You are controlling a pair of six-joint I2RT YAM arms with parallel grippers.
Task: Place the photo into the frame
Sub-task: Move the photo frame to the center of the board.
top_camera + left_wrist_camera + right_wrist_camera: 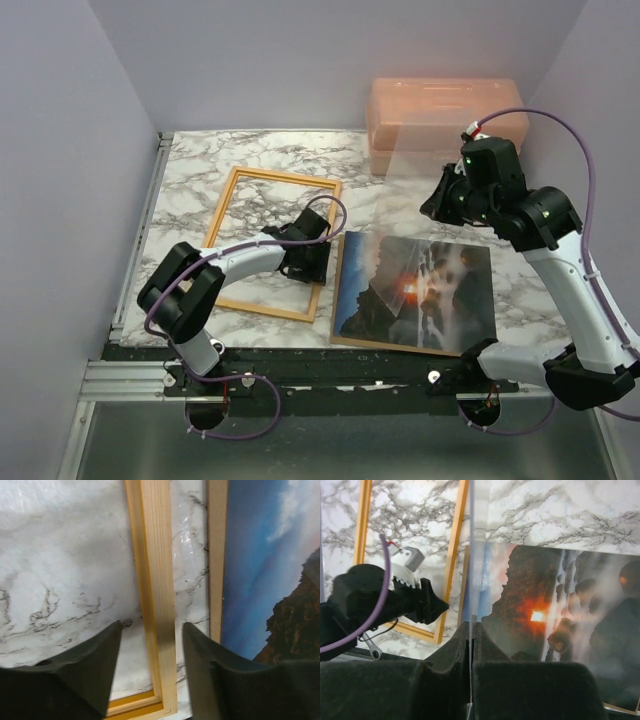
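A lab test cell: plain walls [80,200] enclosing a marble-patterned table [200,170].

**Layout from the top view, with 12 o'clock pointing away from the arm bases.** The frame [222,208] lies flat on the table [190,180] at 9 o'clock of centre. The photo [415,290] lies at 4 o'clock of centre, on the backing board [216,555], whose edge shows along the photo's 9 o'clock side. A strip of table separates frame and board. The box [440,110] stands at the table's 1 o'clock corner, behind the photo. The left hand [151,630] sits over the frame's 3 o'clock rail, near its 6 o'clock corner, with one finger on either side of the rail. The right hand [470,635] hangs above the photo's 12 o'clock edge. Its fingers are pressed together on the sheet [410,195], which is held roughly upright between box and photo.
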